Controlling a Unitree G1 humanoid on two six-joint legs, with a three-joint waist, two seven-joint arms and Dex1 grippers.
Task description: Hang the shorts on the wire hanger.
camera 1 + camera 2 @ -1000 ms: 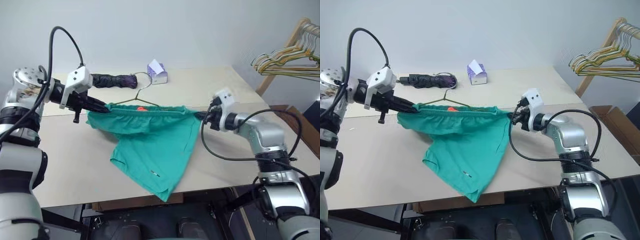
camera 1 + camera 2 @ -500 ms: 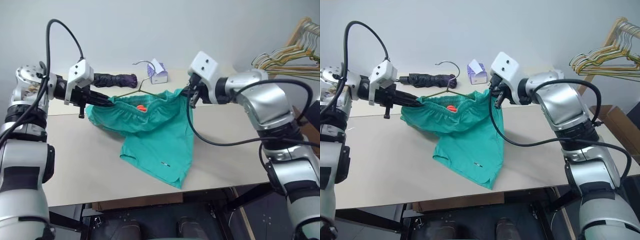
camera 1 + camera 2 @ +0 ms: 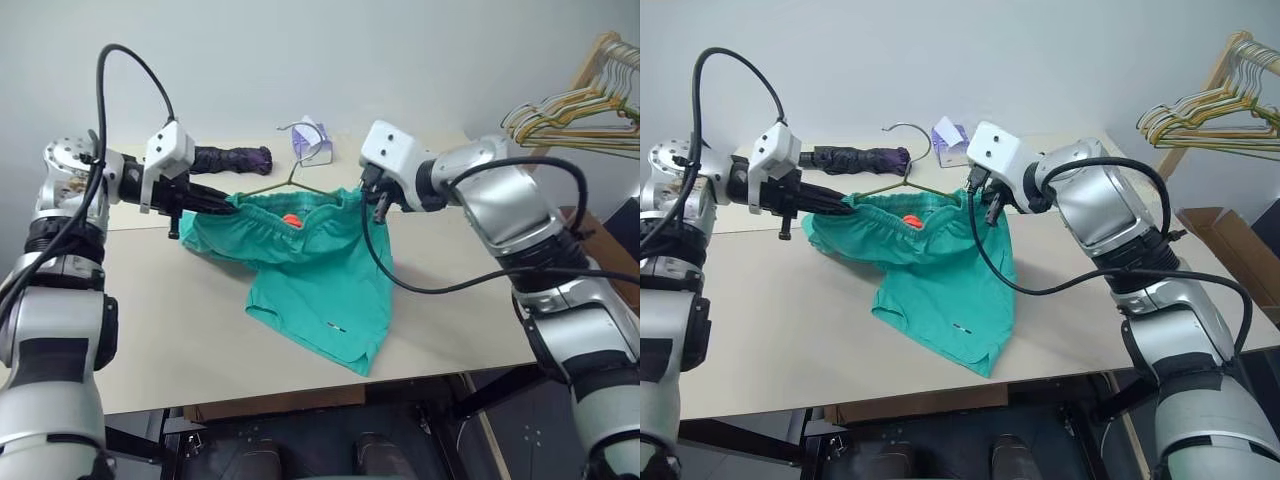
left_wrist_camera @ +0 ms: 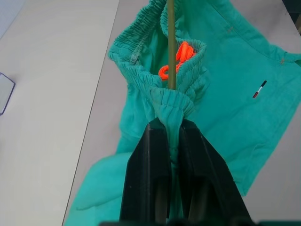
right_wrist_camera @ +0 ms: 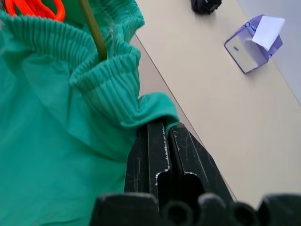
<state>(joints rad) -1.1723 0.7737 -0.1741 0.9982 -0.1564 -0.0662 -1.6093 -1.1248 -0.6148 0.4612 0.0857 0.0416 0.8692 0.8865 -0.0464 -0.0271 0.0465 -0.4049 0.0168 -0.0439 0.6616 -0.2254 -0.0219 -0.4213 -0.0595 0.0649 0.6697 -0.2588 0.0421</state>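
Since a second ago the right claw (image 3: 372, 200) has swung up and inward toward the left claw (image 3: 222, 205), so the shorts (image 3: 320, 275) now bunch between them instead of being stretched wide. Each claw is clamped tight on one end of the waistband, the legs drooping onto the surface (image 3: 160, 320). The wire hanger (image 3: 902, 170) seems threaded inside the waistband, its hook rising behind.
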